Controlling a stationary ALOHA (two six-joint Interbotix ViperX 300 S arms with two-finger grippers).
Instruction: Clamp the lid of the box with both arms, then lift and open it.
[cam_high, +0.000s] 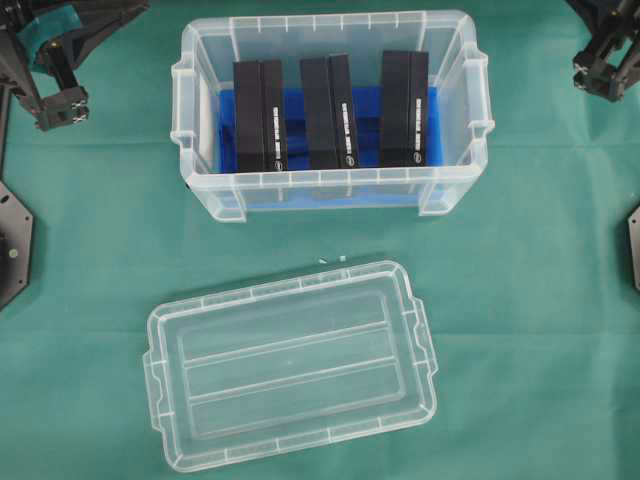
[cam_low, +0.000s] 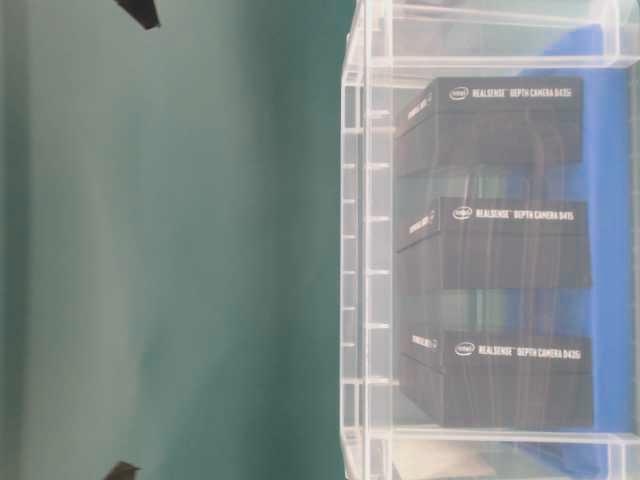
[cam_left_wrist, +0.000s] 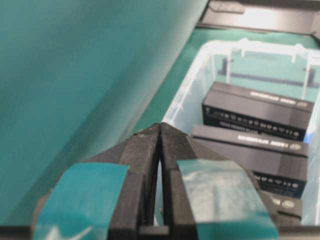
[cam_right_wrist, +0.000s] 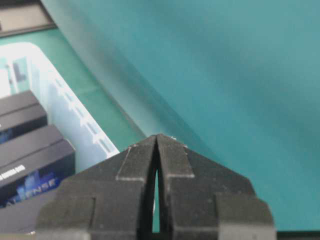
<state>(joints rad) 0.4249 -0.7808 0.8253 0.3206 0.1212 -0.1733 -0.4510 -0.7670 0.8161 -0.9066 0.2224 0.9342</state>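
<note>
Overhead view: a green cloth (cam_high: 90, 260) covers the table, with the box at 12 o'clock and the lid at 6 o'clock.
Box (cam_high: 330, 110): a deep clear tub standing upright and uncovered, blue floor inside, handle lugs at 3 and 9 o'clock.
Black blocks (cam_high: 330, 112): three stand upright side by side in the tub; the table-level view shows white print on each reading "RealSense Depth Camera".
Lid (cam_high: 290, 365): lies flat on the cloth, well apart from the tub, turned a little so its 3 o'clock end sits higher in the view; nothing touches it.
Left gripper (cam_left_wrist: 160, 126): moving at 10 o'clock near the tub's lug, clear of it; teal tape on both fingers; from its wrist camera the tips meet, holding nothing.
Right gripper (cam_right_wrist: 157, 136): moving at 2 o'clock, beside the tub's other end and apart from it; its wrist camera shows the two tips pressed together, empty.
Table-level view: the tub fills the 3 o'clock side, green cloth elsewhere.
</note>
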